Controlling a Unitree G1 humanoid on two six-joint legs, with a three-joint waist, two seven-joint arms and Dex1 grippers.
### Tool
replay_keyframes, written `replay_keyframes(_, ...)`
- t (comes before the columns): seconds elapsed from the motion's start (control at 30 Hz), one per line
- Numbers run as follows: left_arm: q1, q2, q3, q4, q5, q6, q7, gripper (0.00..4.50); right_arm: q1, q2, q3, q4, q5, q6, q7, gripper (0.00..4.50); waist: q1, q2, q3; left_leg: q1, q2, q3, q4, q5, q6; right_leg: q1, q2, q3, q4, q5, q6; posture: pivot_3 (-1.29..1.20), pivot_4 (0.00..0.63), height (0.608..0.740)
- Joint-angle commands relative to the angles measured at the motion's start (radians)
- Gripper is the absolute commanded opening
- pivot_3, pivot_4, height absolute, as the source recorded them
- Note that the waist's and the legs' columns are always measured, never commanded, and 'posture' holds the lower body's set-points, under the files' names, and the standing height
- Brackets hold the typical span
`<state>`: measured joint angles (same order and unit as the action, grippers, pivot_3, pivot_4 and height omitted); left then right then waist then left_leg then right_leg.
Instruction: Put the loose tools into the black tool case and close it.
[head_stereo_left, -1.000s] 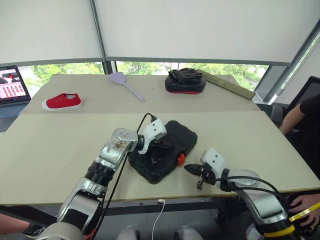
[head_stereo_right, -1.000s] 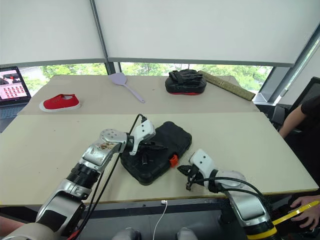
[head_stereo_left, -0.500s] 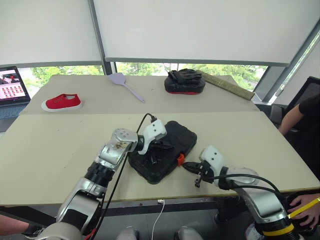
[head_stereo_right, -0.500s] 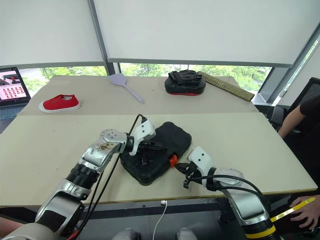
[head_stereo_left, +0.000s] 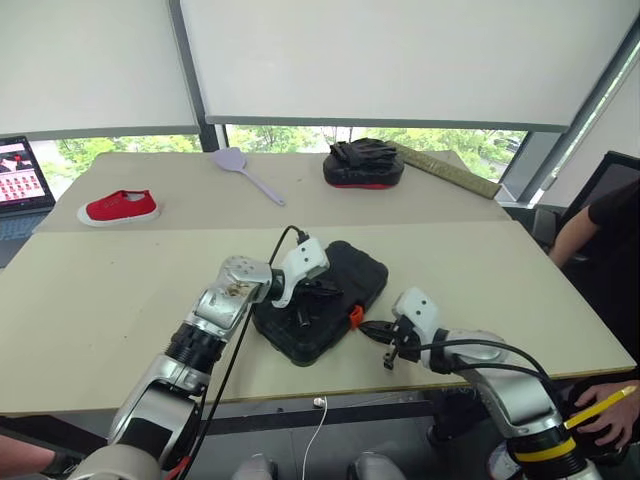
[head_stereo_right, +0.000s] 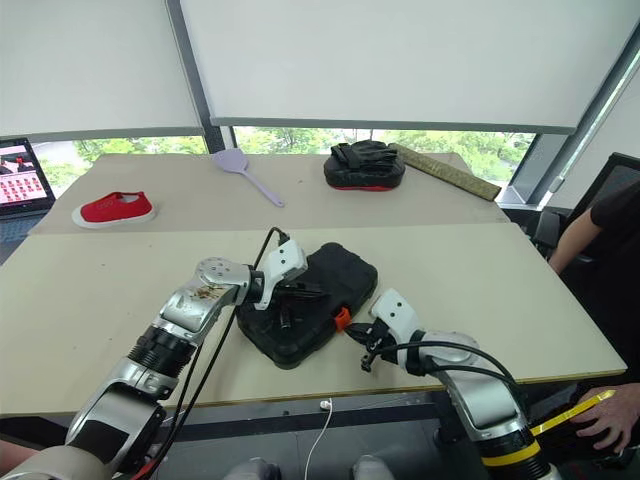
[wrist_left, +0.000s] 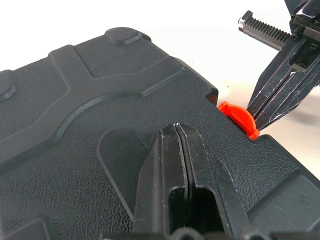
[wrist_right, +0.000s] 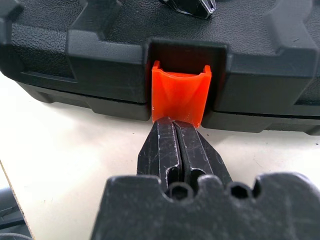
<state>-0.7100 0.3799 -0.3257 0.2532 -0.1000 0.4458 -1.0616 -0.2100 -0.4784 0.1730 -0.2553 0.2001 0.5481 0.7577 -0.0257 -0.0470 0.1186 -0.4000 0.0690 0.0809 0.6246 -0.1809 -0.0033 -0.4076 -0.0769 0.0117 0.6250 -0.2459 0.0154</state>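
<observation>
Closed black case on a pale table by the windows, both grippers at it.

The flat black textured plastic tool case (head_stereo_left: 320, 310) lies shut near the front edge of the beige table (head_stereo_left: 100, 290), its long axis running diagonally from near-left to far-right, its small orange latch (wrist_right: 179, 97) facing the near-right. The left gripper (wrist_left: 177, 145) rests on the lid with fingers pressed together, holding nothing. The right wrist view shows the right gripper (wrist_right: 175, 131), fingers together, its tips touching the latch's lower edge. White blinds hang above the windows.
</observation>
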Motion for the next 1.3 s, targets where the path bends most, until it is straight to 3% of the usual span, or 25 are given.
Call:
replay_keyframes(0.03, 0.072, 0.009, -0.123, 0.095, 0.08, 0.097, -0.01, 0.05, -0.066, 0.046, 0.003, -0.01, 0.02, -0.025, -0.017, 0.0, -0.005, 0.0, 0.0, 0.0, 0.0, 0.0, 0.0, 0.0, 0.0, 0.0, 0.0, 0.0, 0.0, 0.0, 0.0, 0.0, 0.15, 0.74)
replay_keyframes(0.57, 0.087, 0.013, -0.117, 0.077, 0.071, 0.122, -0.006, 0.05, -0.112, 0.13, 0.017, 0.097, 0.025, -0.057, 0.007, 0.0, -0.011, 0.002, 0.002, -0.002, -0.002, -0.008, -0.002, -0.001, -0.002, -0.002, -0.002, 0.0, -0.002, 0.0, -0.001, 0.0, 0.15, 0.74)
replay_keyframes(0.7, 0.117, -0.024, 0.039, 0.035, -0.052, 0.087, 0.026, 0.05, -0.038, 0.044, -0.003, -0.006, 0.047, -0.068, 0.073, 0.0, -0.007, 0.005, 0.003, -0.007, -0.002, -0.008, -0.002, -0.001, -0.001, -0.004, -0.002, 0.0, -0.002, 0.0, -0.001, 0.0, 0.15, 0.74)
replay_keyframes(0.83, 0.191, 0.035, 0.164, -0.084, -0.154, -0.097, -0.079, 1.15, 0.07, -0.042, -0.102, -0.078, 0.107, -0.135, 0.135, 0.0, -0.003, 0.007, 0.005, -0.015, -0.004, -0.006, -0.002, 0.0, 0.001, -0.012, 0.0, 0.001, 0.0, 0.001, -0.001, 0.0, 0.15, 0.74)
replay_keyframes(0.97, 0.268, 0.119, 0.324, -0.176, -0.261, -0.205, -0.129, 2.8, 0.196, -0.144, -0.218, -0.106, 0.168, -0.256, 0.25, 1.19, 0.001, 0.008, 0.012, -0.018, -0.003, -0.004, -0.003, 0.001, 0.004, -0.014, 0.003, 0.001, 0.0, 0.0, 0.0, 0.0, 0.15, 0.74)
replay_keyframes(1.1, 0.345, 0.219, 0.423, -0.183, -0.228, -0.328, -0.09, 4.28, 0.253, -0.202, -0.299, -0.023, 0.135, -0.493, 0.323, 2.51, 0.007, 0.008, 0.024, -0.022, -0.003, 0.001, -0.003, -0.001, 0.005, -0.018, 0.004, 0.001, 0.0, 0.0, 0.001, 0.0, 0.15, 0.74)
replay_keyframes(1.13, 0.364, 0.244, 0.438, -0.178, -0.229, -0.324, -0.087, 4.5, 0.255, -0.207, -0.315, 0.008, 0.124, -0.565, 0.333, 2.86, 0.012, 0.007, 0.027, -0.023, -0.003, 0.002, -0.003, -0.002, 0.005, -0.018, 0.003, 0.001, -0.001, -0.002, 0.003, 0.0, 0.15, 0.74)
replay_keyframes(1.23, 0.53, 0.347, 0.52, -0.164, -0.198, -0.466, -0.13, 4.5, 0.231, -0.207, -0.39, 0.156, 0.121, -0.75, 0.338, 3.93, 0.013, 0.005, 0.03, -0.024, -0.004, 0.003, -0.001, -0.002, 0.005, -0.017, 0.002, 0.0, -0.001, -0.002, 0.005, 0.0, 0.15, 0.74)
replay_keyframes(1.3, 0.608, 0.388, 0.583, -0.127, -0.18, -0.517, -0.095, 4.5, 0.225, -0.236, -0.402, 0.228, 0.12, -0.802, 0.372, 4.41, 0.011, 0.006, 0.031, -0.022, -0.004, 0.005, -0.001, -0.004, 0.005, -0.017, 0.0, 0.001, -0.002, -0.002, 0.004, 0.0, 0.15, 0.74)
